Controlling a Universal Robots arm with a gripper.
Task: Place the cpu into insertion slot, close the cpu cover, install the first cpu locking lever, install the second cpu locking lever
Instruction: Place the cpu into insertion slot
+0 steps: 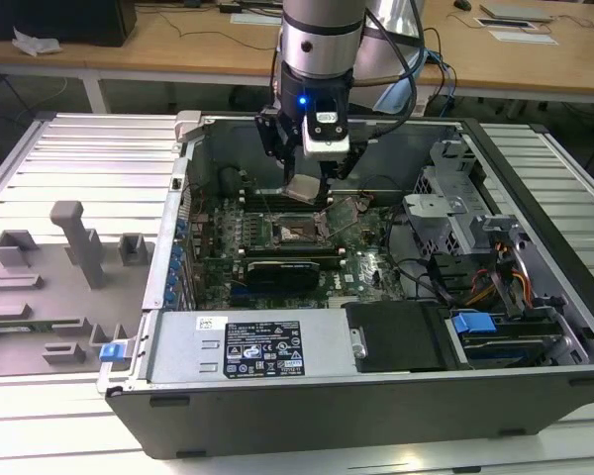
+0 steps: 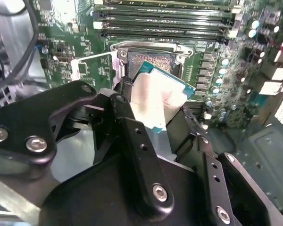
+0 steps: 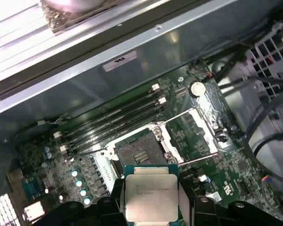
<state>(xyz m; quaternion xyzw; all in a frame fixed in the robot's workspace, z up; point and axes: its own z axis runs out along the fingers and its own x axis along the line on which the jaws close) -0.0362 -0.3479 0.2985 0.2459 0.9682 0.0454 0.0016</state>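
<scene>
One open computer case (image 1: pixel 376 416) is seen lying on a slatted table (image 1: pixel 69 148). Nearest in the exterior view is one labelled power supply (image 1: pixel 262 346), with several grey fixtures (image 1: pixel 74 237) set out on the table at the exterior view's left. Farther in, one long black card (image 1: pixel 282 269) is seated on the green motherboard (image 1: pixel 371 265). Just beyond it lies the one insertion slot (image 3: pixel 140 153), uncovered, its contact centre exposed. The one cpu cover (image 3: pixel 208 121) is swung open beside the slot, and two thin wire levers (image 3: pixel 87 151) are seen standing free, one at each side of the socket.

One gripper (image 3: pixel 151 203) is hung over this area. Its fingers (image 2: pixel 127 122) are closed against two opposite edges of the one cpu (image 3: pixel 150 193), which is held metal top upward, clear of the board and near the slot. Whether it is exactly over the slot cannot be told. Beyond the slot, four long memory slots (image 3: pixel 113 117) are laid in parallel before the case's far wall.
</scene>
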